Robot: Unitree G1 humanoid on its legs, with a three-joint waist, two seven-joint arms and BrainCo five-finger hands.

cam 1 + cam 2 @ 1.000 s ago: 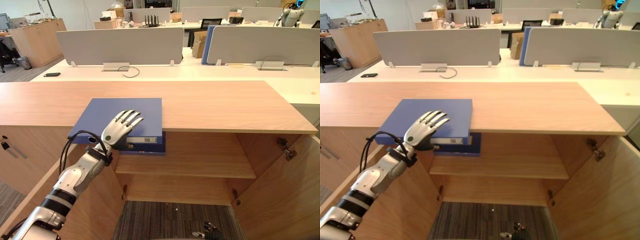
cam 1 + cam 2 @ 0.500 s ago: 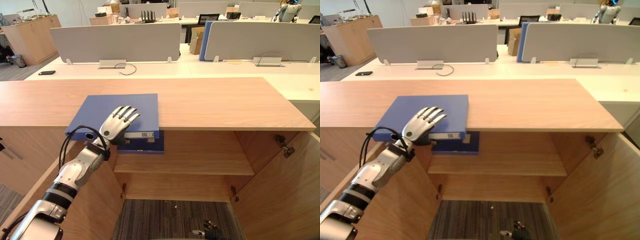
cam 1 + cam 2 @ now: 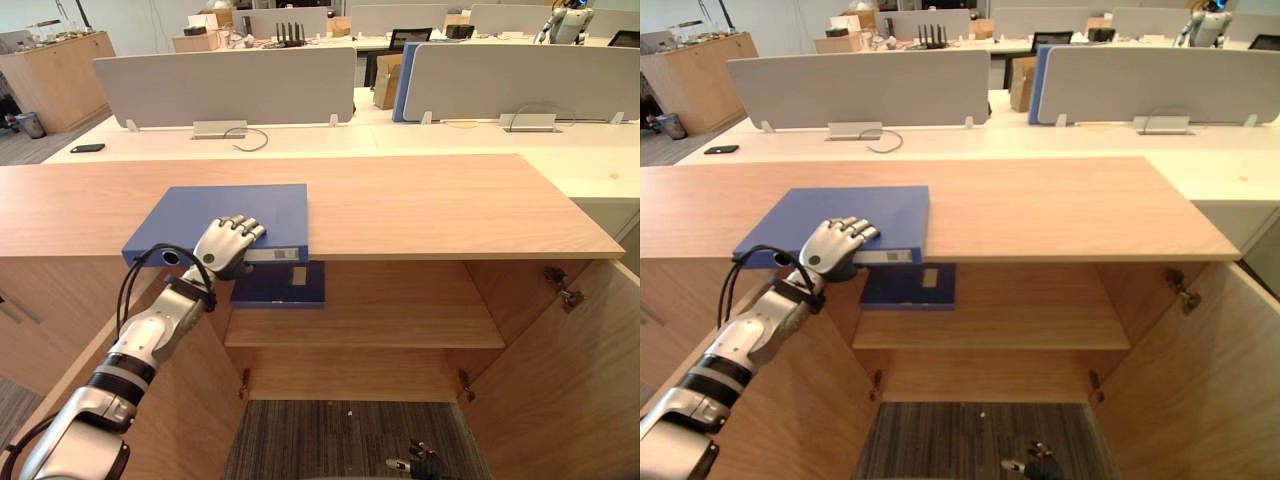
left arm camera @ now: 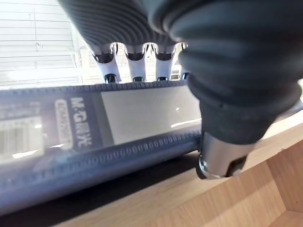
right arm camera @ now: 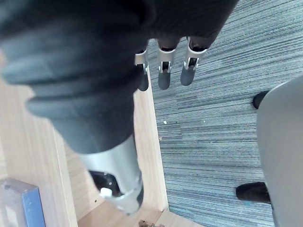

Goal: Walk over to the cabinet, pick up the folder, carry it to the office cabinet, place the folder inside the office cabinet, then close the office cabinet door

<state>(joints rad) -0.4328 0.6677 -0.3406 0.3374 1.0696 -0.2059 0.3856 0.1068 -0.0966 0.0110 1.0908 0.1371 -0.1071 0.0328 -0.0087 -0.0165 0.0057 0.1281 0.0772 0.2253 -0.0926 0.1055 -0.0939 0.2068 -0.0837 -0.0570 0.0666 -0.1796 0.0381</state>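
A blue folder (image 3: 235, 205) lies flat on the wooden cabinet top (image 3: 430, 205), its labelled spine (image 4: 118, 118) hanging slightly over the front edge. My left hand (image 3: 225, 245) grips that spine: the fingers (image 4: 137, 71) are curled over the top cover and the thumb (image 4: 222, 156) presses from below. My right hand (image 3: 415, 462) hangs low over the carpet in front of the open cabinet, its fingers (image 5: 163, 71) straight and holding nothing.
Below the top, the cabinet stands open, with a shelf (image 3: 400, 320) and a door swung out on each side (image 3: 560, 390). A second blue folder (image 3: 280, 285) rests on that shelf. Behind are white desks with grey dividers (image 3: 225, 85) and a phone (image 3: 88, 147).
My left hand's fingers, straight on the folder's cover before, have curled down over its front edge. The whole view has shifted a little. The right hand hangs as before.
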